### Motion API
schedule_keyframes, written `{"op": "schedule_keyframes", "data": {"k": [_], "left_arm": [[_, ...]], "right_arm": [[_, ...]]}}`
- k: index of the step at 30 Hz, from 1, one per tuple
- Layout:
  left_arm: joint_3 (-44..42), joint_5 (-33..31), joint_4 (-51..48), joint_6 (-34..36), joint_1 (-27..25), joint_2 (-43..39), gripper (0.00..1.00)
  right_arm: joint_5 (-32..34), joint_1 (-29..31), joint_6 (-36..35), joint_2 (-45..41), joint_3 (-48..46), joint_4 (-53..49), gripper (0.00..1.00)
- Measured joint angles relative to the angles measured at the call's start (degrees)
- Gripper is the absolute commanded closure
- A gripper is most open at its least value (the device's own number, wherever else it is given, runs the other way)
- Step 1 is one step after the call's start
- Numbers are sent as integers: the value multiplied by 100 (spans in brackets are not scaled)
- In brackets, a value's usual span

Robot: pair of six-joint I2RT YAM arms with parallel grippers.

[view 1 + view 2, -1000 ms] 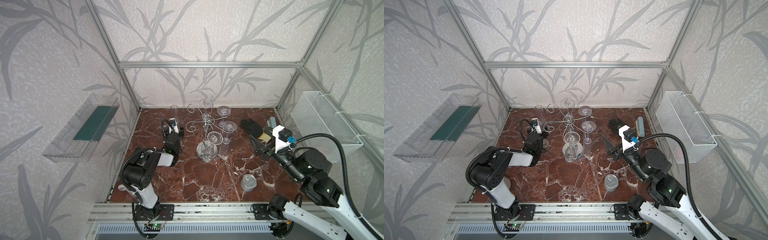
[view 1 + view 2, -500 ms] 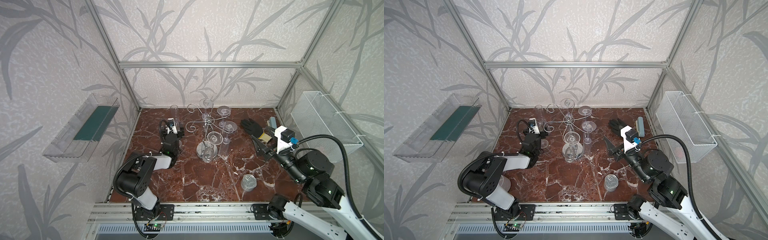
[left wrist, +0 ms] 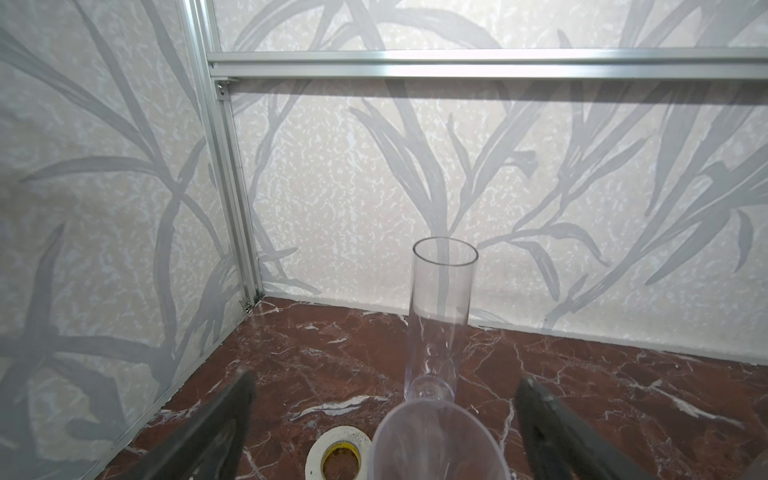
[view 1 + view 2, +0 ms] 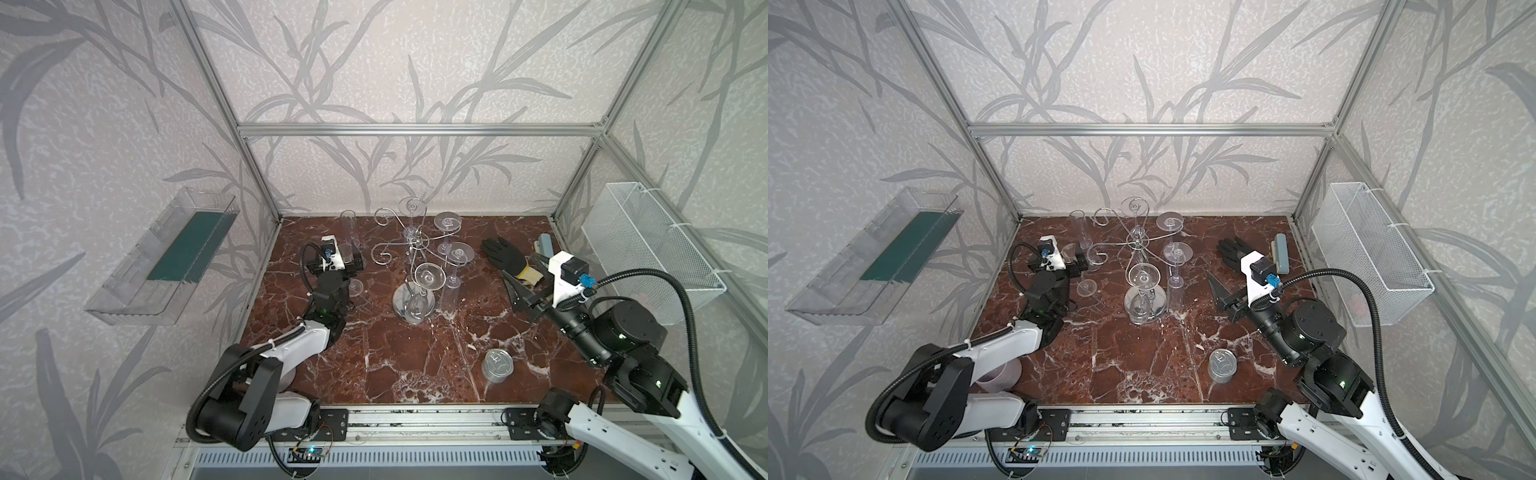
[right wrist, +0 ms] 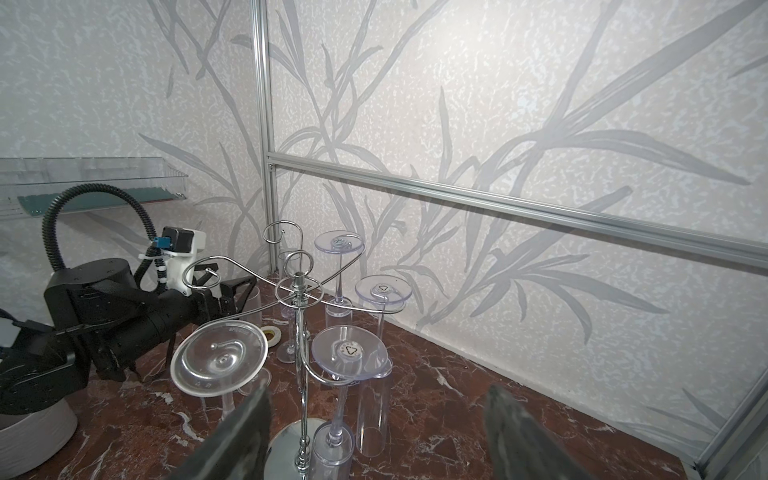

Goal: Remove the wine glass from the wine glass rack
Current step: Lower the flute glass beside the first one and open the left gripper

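The chrome wine glass rack stands mid-table on its round mirrored base. Several clear glasses hang upside down from its arms, the nearest at the front. Left of the rack a wine glass stands upright on the marble, off the rack. My left gripper is open around its bowl, with both fingers clear of the glass. My right gripper hovers open to the right of the rack, holding nothing.
A second flute stands behind the left gripper, with a tape roll on the floor beside it. A black glove, a tin can, a wall-mounted wire basket and a clear wall tray are around.
My left gripper's jaws have spread wide and let go of the wine glass, which stays standing. The left arm has lifted its gripper higher. The right arm has hardly moved.
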Motion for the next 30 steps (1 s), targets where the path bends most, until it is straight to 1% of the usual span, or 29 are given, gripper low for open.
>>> {"op": "schedule_keyframes", "data": {"k": [5, 9, 17, 24, 30], "left_arm": [[4, -20, -678, -85, 0, -769, 1], [63, -48, -1416, -155, 0, -1320, 1], [584, 55, -2863, -238, 2, -2048, 1], [634, 299, -3574, -352, 2, -2553, 1], [634, 472, -3912, -481, 2, -2846, 1]], "right_arm": [[4, 0, 109, -4, 2, -7, 21], [22, 0, 293, 15, 20, -136, 21], [50, 0, 717, 358, 348, -614, 20], [46, 0, 1032, 568, 527, -782, 19], [-52, 0, 1377, 859, 774, -975, 18]]}}
